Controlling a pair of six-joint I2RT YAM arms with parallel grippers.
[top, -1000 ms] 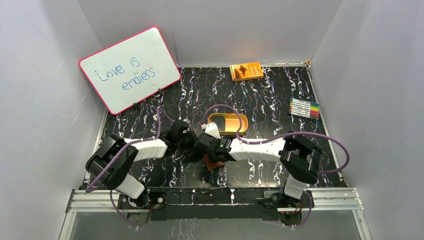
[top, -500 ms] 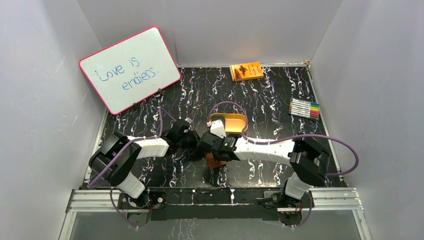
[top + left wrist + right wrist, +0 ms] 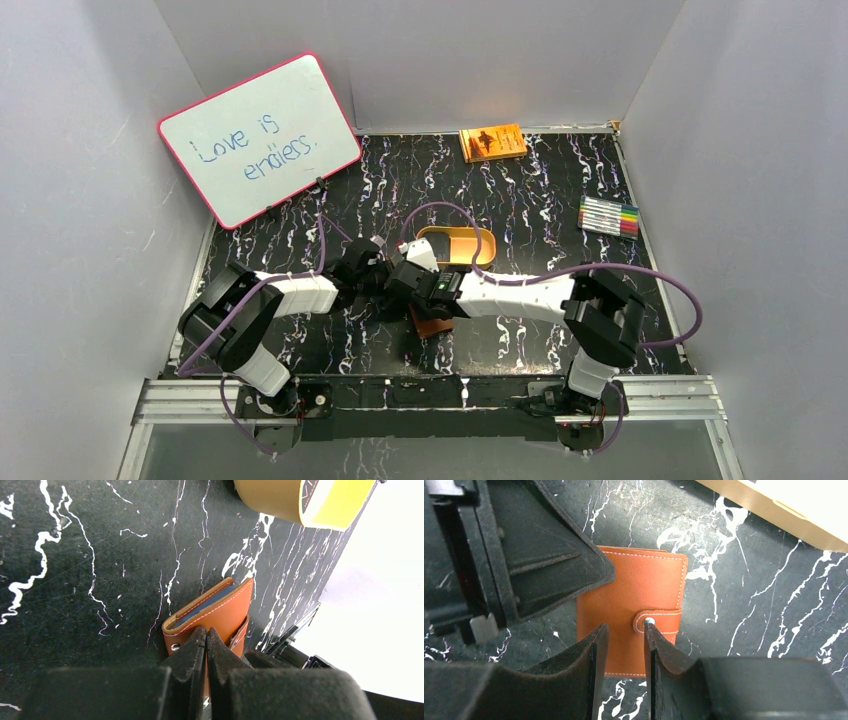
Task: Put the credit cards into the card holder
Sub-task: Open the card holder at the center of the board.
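Where the two arms meet at mid-table, the closed brown leather card holder (image 3: 634,590) lies flat on the black marbled table (image 3: 734,605), near the tan oval tray (image 3: 774,510) but apart from it. I read the left gripper (image 3: 205,634) as pressed together, its tips resting against the holder's edge. The right gripper (image 3: 623,632) stands narrowly spread over the strap side, pinching nothing, with one fingertip at the snap stud (image 3: 648,621). A bluish-grey edge (image 3: 207,604) shows between the leaves; I cannot tell whether it is a card.
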